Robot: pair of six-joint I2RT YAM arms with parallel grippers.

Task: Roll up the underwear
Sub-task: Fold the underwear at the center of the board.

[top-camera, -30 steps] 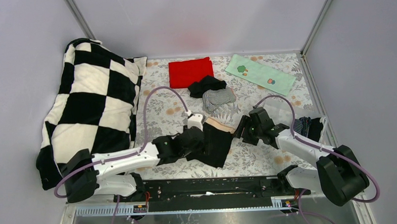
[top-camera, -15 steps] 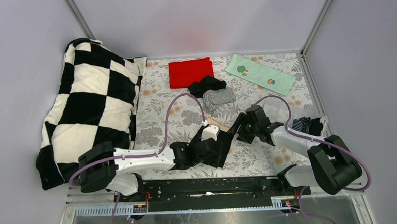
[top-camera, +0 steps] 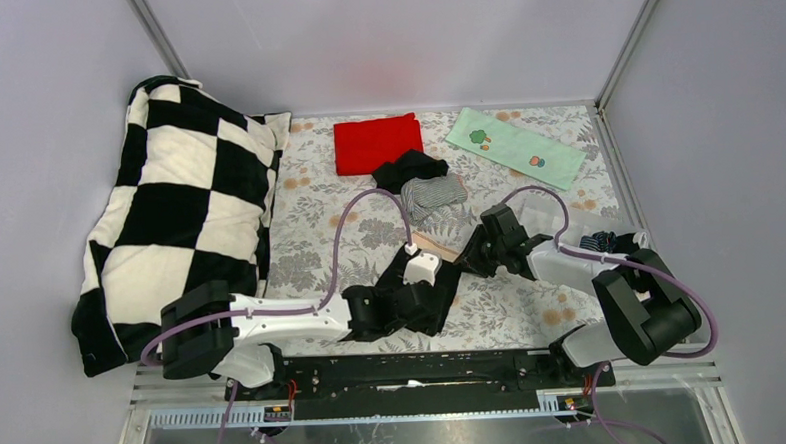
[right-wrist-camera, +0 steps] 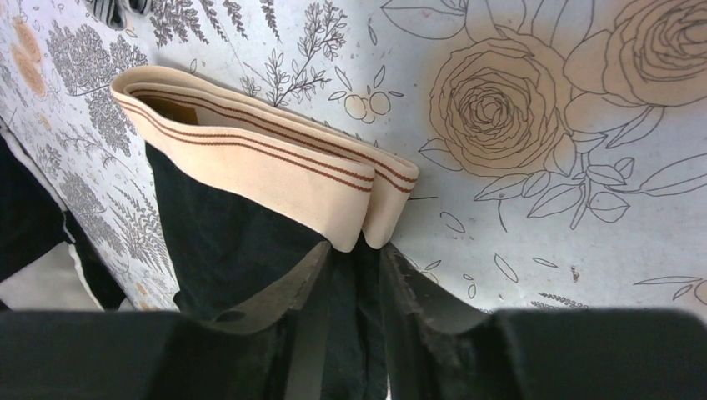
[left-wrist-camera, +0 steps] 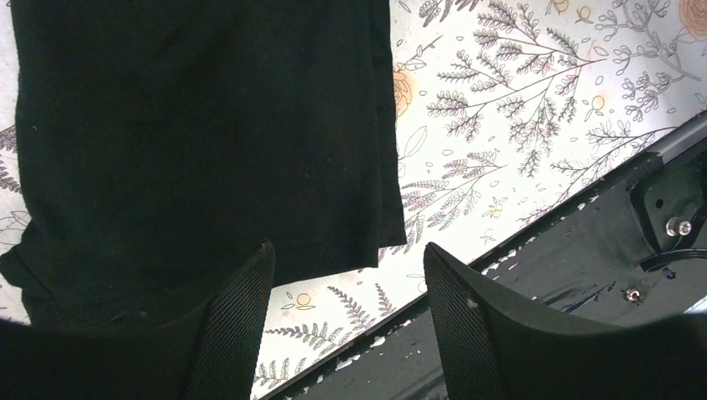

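1. A black-and-white checkered pillow (top-camera: 168,202) lies along the left side of the floral tabletop (top-camera: 329,225).
2. At the back lie a red cloth (top-camera: 378,143) and a pale green printed cloth (top-camera: 514,147), apart from each other.
3. A crumpled black brief (top-camera: 409,168) overlaps the red cloth's near corner, and a pinstriped grey brief (top-camera: 434,195) touches it on the near side.
4. A clear bin (top-camera: 610,245) at the right edge holds dark and striped fabric, half hidden by the right arm.
5. The flat black brief (left-wrist-camera: 200,125) lies spread near the middle front, between the two arms. Its beige waistband (right-wrist-camera: 267,150) points to the far side and its hem lies close to the black rail (left-wrist-camera: 584,275).
6. The left hand (left-wrist-camera: 346,308) is released and holds nothing. Its fingers are spread wide, one over the brief's hem corner and the other over bare tabletop and rail.
7. The right hand (right-wrist-camera: 350,283) is clenched to a narrow gap, pinching black cloth of the flat black brief just below the waistband's folded end.
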